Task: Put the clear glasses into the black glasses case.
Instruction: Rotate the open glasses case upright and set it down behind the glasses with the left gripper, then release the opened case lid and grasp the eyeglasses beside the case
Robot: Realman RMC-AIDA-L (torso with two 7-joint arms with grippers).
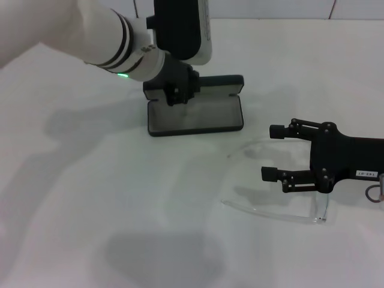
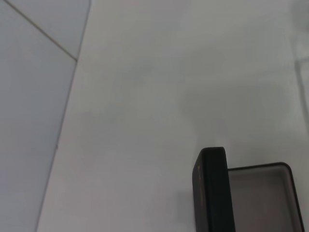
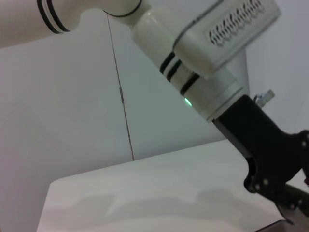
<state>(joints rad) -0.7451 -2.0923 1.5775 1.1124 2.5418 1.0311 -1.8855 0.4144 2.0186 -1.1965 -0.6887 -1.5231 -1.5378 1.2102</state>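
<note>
While the left claw (image 1: 174,95) is pressing down at the left end of the black glasses case (image 1: 198,114), its fingers are hidden against the dark case rim, so whether they are spread or closed cannot be told. That case is lying open on the white surface (image 1: 90,198), lid (image 1: 219,84) standing upright behind the claw and the grey-lined tray (image 1: 201,115) extending to the claw's right. From the left wrist camera, the lid edge (image 2: 212,188) and part of the grey lining (image 2: 258,198) are showing.

Farther right and nearer the robot, the right claw (image 1: 271,151) is hovering with both fingers (image 1: 282,130) spread wide apart, gripping nothing. The clear glasses (image 1: 273,207) are lying on the surface directly beneath and just in front of this claw, well apart from the case. One clear arm (image 1: 321,210) is passing under the claw body. From the right wrist camera, only the left arm (image 3: 203,43) is showing above the surface.
</note>
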